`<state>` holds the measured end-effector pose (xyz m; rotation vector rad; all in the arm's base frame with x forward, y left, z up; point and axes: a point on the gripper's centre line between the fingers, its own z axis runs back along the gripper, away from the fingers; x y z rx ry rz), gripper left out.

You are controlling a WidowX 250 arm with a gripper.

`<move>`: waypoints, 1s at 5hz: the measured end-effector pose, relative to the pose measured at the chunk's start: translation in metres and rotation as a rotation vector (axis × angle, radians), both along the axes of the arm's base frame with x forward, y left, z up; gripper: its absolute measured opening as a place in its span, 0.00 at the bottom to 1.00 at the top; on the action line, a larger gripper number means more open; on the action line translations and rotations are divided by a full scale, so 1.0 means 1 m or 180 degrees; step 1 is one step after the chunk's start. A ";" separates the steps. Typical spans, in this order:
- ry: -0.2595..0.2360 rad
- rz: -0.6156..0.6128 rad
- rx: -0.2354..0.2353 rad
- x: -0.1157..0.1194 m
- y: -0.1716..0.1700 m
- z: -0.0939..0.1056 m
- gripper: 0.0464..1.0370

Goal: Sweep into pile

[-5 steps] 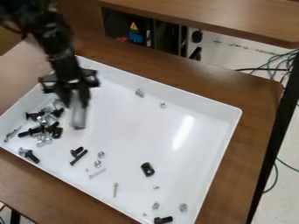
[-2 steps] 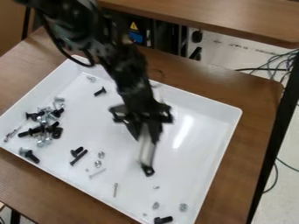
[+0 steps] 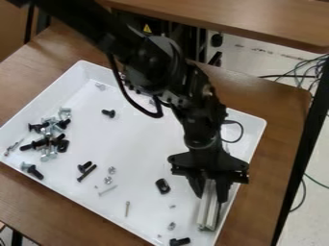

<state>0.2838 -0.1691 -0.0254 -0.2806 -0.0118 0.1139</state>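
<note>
My gripper [image 3: 212, 194] is low over the tray's right side, shut on a pale metal bar [image 3: 207, 207] that hangs down to the tray floor. A dense pile of black and silver bolts [image 3: 46, 137] lies at the tray's left. Left of the bar are a black oval piece [image 3: 162, 186], a small nut [image 3: 171, 226] and a black bolt [image 3: 179, 241]. Black screws [image 3: 87, 172], nuts [image 3: 108, 180] and thin silver screws [image 3: 127, 208] are scattered at lower centre. One black screw [image 3: 108, 113] lies apart, higher up.
The white tray [image 3: 38, 102] has raised walls on all sides and sits on a brown table [image 3: 281, 144]. My arm crosses above its upper wall. Another wooden surface [image 3: 257, 24] stands behind, with cables on the floor at right.
My gripper has gone from the tray's left side across to its lower right, carrying the bar. The lone upper black screw sits slightly lower than it did half a second ago.
</note>
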 end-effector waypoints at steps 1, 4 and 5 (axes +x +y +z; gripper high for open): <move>0.0155 0.0044 0.0103 -0.017 0.009 -0.011 0.31; 0.0263 0.0563 0.0385 -0.053 0.124 -0.016 0.31; 0.0180 0.0361 0.0570 -0.052 0.155 -0.020 0.31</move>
